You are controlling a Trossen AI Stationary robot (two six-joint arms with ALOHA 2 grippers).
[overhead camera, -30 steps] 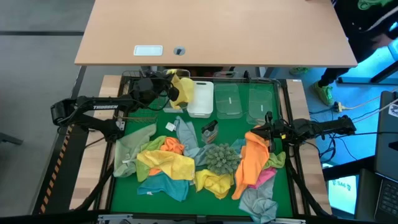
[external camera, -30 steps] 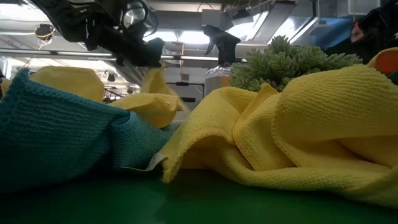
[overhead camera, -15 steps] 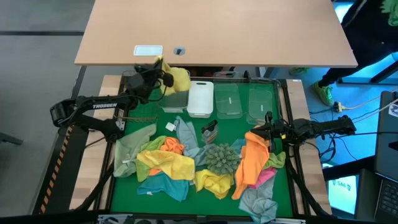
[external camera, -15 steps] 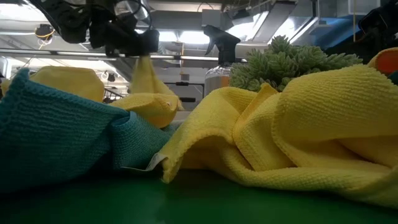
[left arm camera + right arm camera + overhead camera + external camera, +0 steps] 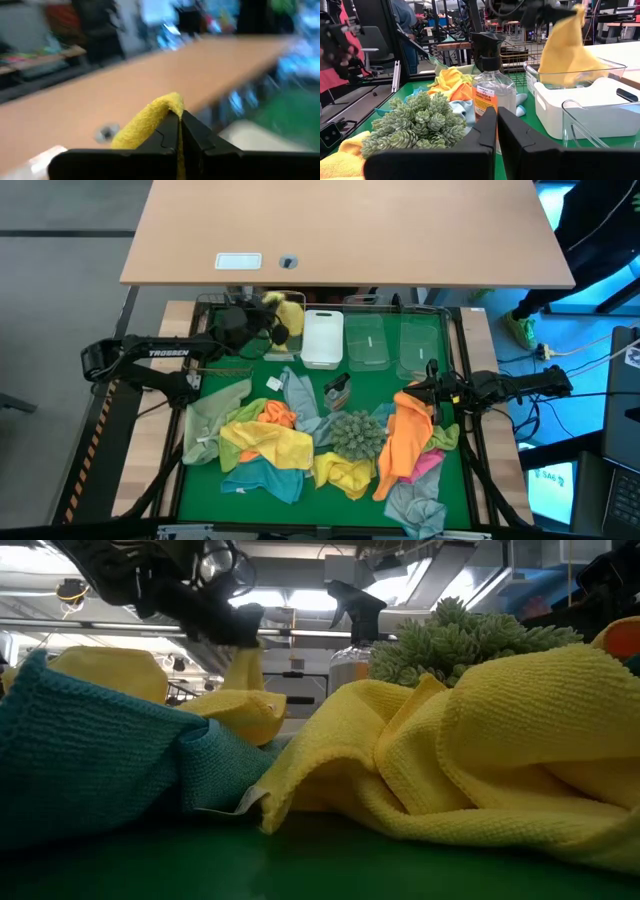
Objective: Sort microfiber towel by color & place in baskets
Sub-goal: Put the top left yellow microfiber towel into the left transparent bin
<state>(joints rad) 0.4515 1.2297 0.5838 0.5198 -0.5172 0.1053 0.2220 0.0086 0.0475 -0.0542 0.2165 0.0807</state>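
The left hand (image 5: 262, 323), pinched shut on the soft yellow microfiber towel (image 5: 287, 315), has dipped back over the clear plastic bin (image 5: 580, 70) beside the white one, so release looks near; the right hand (image 5: 420, 392) waits closed.

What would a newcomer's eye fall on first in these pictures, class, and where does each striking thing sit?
Most striking is the heap of towels in yellow, orange, teal and grey, spread over the near half of the green table, with a spiky grey-green ball in its midst. At the far edge, the left pincer holds a yellow towel over a clear basket beside the white basket. The right pincer waits by an orange towel.
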